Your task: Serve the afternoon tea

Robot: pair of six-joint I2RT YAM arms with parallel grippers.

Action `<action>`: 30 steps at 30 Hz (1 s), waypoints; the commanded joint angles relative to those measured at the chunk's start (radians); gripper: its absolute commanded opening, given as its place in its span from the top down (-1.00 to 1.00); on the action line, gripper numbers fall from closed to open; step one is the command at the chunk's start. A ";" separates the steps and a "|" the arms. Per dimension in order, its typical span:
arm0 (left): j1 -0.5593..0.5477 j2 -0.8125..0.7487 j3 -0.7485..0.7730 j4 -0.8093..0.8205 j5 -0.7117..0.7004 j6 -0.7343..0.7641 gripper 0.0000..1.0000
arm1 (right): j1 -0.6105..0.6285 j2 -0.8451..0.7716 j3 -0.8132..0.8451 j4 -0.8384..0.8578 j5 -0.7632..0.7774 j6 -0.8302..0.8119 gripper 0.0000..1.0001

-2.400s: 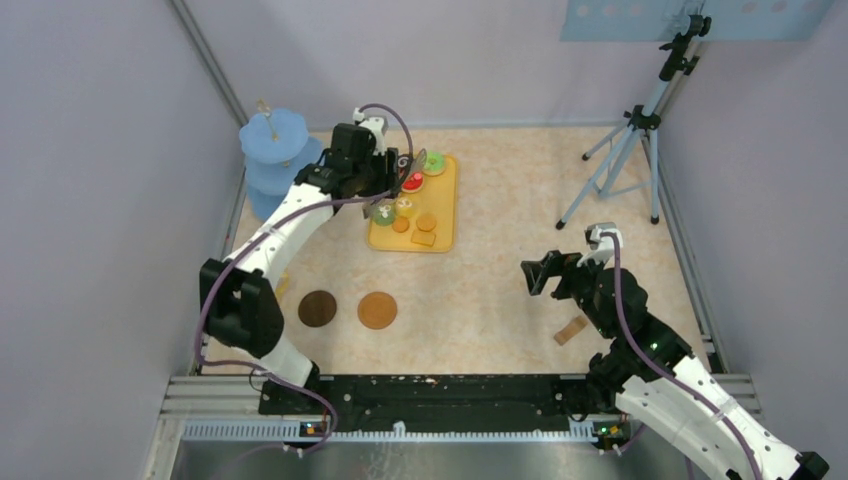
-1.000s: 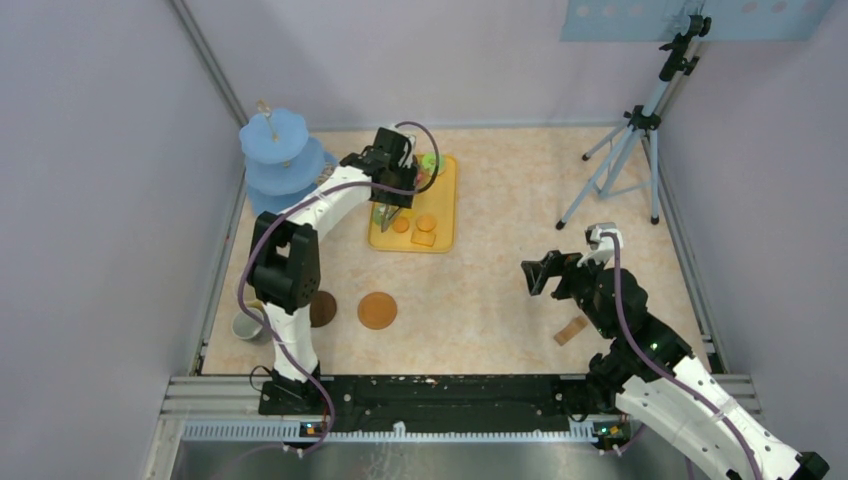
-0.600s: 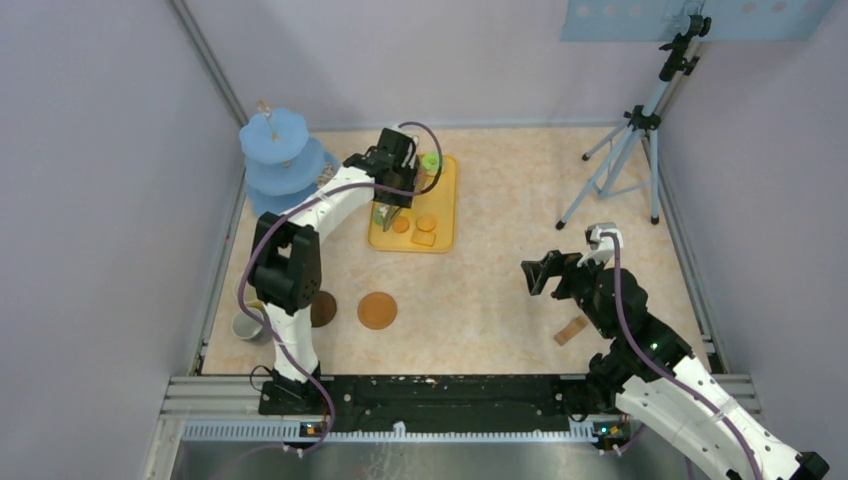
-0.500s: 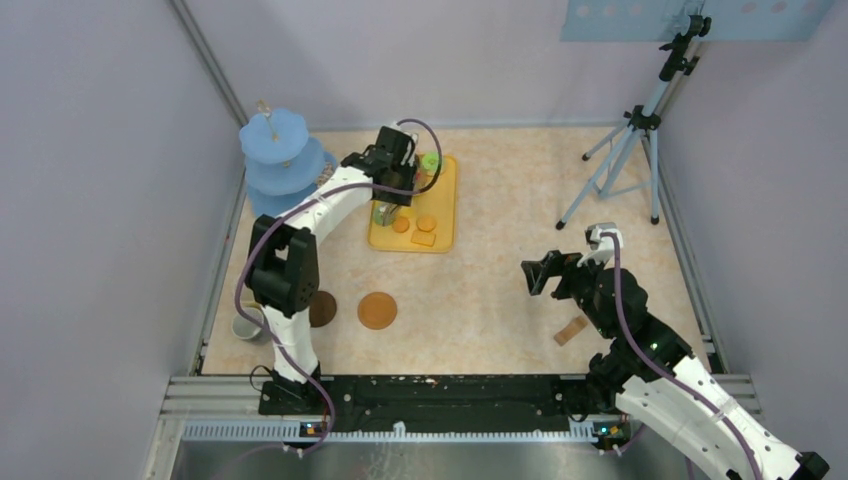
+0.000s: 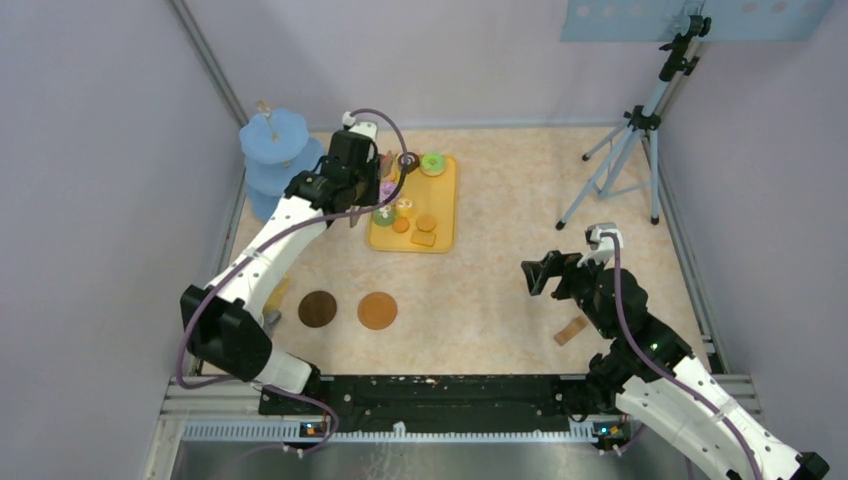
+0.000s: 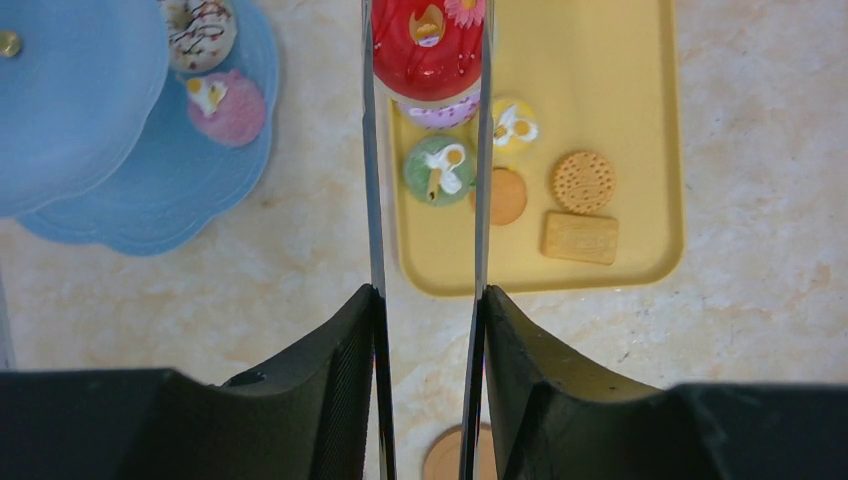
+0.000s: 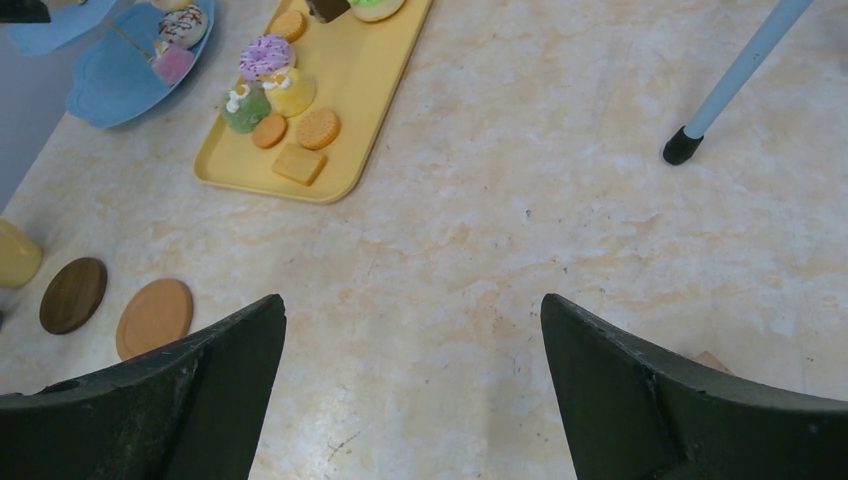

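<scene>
Two coasters [image 5: 317, 309], four biscuits [image 6: 583, 181], perhaps eight cakes [image 6: 440, 170] and doughnuts [image 5: 433, 163], one yellow mug [image 7: 15, 255].

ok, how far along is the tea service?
Done: two iced treats sit on the blue stand's lower tier. In hand: the left gripper clamps the tongs, which pinch a red doughnut over the yellow tray. Left: the cakes and biscuits on the tray; both coasters are bare, with the yellow mug beside them. The right gripper hangs open.

The red cake [image 6: 428, 55] hangs pinched between tongs [image 6: 372, 200] above the tray [image 6: 640, 100]; green cake [image 6: 438, 170] and biscuits [image 6: 583, 182] lie there; brown coasters [image 5: 377, 310] lie flat on the counter [image 5: 500, 290].
</scene>
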 commanded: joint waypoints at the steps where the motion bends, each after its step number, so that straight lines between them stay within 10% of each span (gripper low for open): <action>1: 0.048 -0.108 -0.094 -0.036 -0.062 -0.029 0.18 | -0.006 -0.008 0.007 0.040 0.001 -0.008 -0.93; 14: 0.283 -0.244 -0.350 0.011 -0.089 -0.128 0.25 | -0.005 -0.021 0.000 0.054 -0.021 -0.010 -0.93; 30: 0.420 -0.014 -0.284 0.185 -0.022 -0.224 0.31 | -0.006 -0.039 -0.005 0.053 -0.015 -0.010 -0.93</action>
